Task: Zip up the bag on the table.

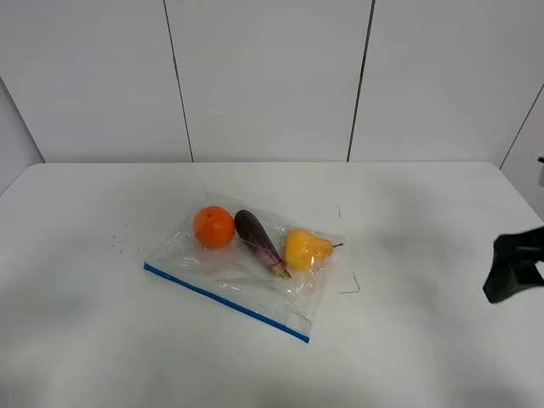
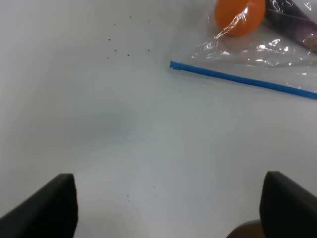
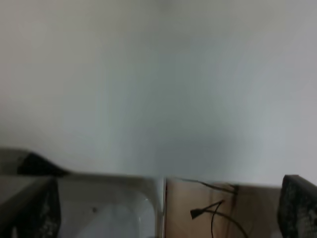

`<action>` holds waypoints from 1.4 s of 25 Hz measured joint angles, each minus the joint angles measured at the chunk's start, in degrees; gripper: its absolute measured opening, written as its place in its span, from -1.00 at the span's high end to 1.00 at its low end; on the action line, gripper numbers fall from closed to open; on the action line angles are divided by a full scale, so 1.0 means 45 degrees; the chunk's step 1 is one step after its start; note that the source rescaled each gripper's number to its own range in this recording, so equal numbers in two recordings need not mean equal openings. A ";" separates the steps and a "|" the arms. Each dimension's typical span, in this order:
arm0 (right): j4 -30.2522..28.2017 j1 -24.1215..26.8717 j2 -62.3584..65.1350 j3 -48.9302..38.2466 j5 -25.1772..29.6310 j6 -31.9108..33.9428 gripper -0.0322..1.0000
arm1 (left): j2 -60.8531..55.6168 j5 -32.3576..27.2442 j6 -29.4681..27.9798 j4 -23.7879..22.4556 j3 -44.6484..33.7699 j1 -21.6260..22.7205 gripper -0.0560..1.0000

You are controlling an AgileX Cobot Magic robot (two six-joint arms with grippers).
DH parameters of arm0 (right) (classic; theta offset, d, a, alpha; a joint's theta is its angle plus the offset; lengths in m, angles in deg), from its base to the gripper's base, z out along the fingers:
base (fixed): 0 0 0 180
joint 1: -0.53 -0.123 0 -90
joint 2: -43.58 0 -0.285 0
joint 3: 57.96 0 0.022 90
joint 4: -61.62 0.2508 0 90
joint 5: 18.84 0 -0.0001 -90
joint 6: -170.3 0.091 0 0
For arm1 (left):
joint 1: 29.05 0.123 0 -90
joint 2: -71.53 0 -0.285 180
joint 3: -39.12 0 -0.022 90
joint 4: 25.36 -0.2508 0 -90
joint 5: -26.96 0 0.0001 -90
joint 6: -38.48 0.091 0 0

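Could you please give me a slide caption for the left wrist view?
Open left hand above the table, facing the bag and its blue zip strip.

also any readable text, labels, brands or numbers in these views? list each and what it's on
None readable in any view.
The bag: clear plastic with a plain blue zip strip, no print visible.
The table: plain white, only small dark specks and thin corner marks beside the bag, not characters.
Right wrist view: blurred, no lettering discernible.
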 joint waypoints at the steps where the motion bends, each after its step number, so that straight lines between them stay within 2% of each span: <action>1: 0.0000 0.0000 0.0758 -0.0562 -0.0027 0.0000 -0.98 | 0.0000 0.0000 0.0000 0.0000 0.0000 0.0000 -0.96; 10: 0.0000 0.0000 0.7587 -0.3663 -0.2525 0.0180 -0.96 | 0.0000 0.0000 0.0000 0.0000 0.0000 0.0000 -0.96; 15: -0.0183 0.0000 0.9961 -0.4119 -0.2494 0.0335 -0.96 | 0.0000 0.0000 0.0000 0.0000 0.0000 0.0000 -0.96; 23: -0.0238 -0.0028 1.1144 -0.4146 -0.2494 0.0343 -0.96 | 0.0000 0.0000 0.0000 0.0000 0.0000 0.0000 -0.96; 29: -0.0238 -0.1293 1.1922 -0.4146 -0.2490 0.0379 -0.96 | 0.0000 0.0000 0.0000 0.0000 0.0000 0.0000 -0.96; 35: -0.0238 -0.1479 1.2819 -0.4160 -0.2490 0.0379 -0.96 | 0.0000 0.0000 0.0000 0.0000 0.0000 0.0000 -0.96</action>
